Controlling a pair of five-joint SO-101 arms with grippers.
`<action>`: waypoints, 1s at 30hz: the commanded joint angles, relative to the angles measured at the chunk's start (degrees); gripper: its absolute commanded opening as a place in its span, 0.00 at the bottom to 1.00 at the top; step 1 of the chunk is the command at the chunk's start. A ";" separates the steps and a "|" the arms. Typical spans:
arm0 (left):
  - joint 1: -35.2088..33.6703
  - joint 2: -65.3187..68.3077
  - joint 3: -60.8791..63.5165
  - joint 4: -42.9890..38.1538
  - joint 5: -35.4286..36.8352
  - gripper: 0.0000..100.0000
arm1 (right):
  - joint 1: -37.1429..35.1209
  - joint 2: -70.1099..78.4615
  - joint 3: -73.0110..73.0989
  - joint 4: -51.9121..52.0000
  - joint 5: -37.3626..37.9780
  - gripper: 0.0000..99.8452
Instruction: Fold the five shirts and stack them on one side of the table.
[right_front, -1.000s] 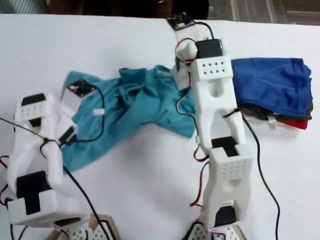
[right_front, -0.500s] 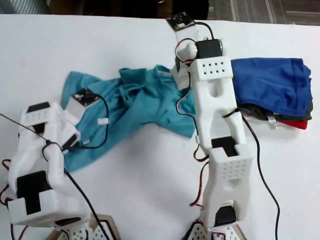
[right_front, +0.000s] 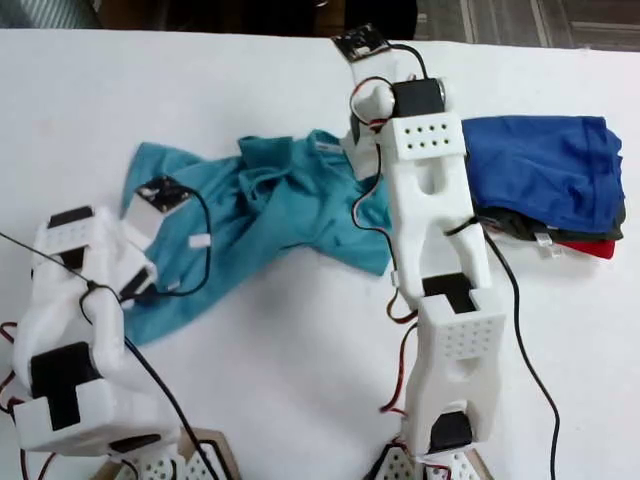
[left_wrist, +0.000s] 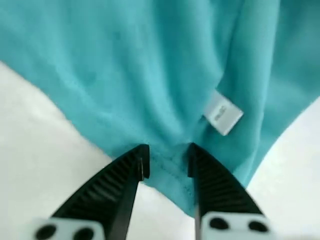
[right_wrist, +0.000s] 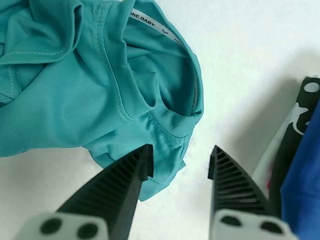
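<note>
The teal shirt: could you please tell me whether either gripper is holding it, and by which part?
Nothing is held. The left gripper straddles the hem of the teal shirt, jaws apart; the right gripper is open beside its collar.

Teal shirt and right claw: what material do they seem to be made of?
Shirt: a soft, thin knit fabric, possibly a sporty synthetic. It is matte with a faint sheen, lies in loose folds, and has stitched hems. Right claw: hard black plastic with a matte finish. The fine ridges on its fingers suggest 3D printing, though that is not certain.
</note>
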 joint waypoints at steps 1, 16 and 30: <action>-0.70 -1.67 -1.54 -0.35 -0.44 0.15 | -0.48 -4.53 -2.02 0.57 0.09 0.18; -0.35 -1.58 1.01 -2.20 -2.46 0.04 | -0.57 -4.26 -2.02 0.57 0.09 0.18; -4.75 -1.76 -2.51 -0.70 -3.52 0.20 | -0.57 -4.26 -2.02 0.57 0.09 0.18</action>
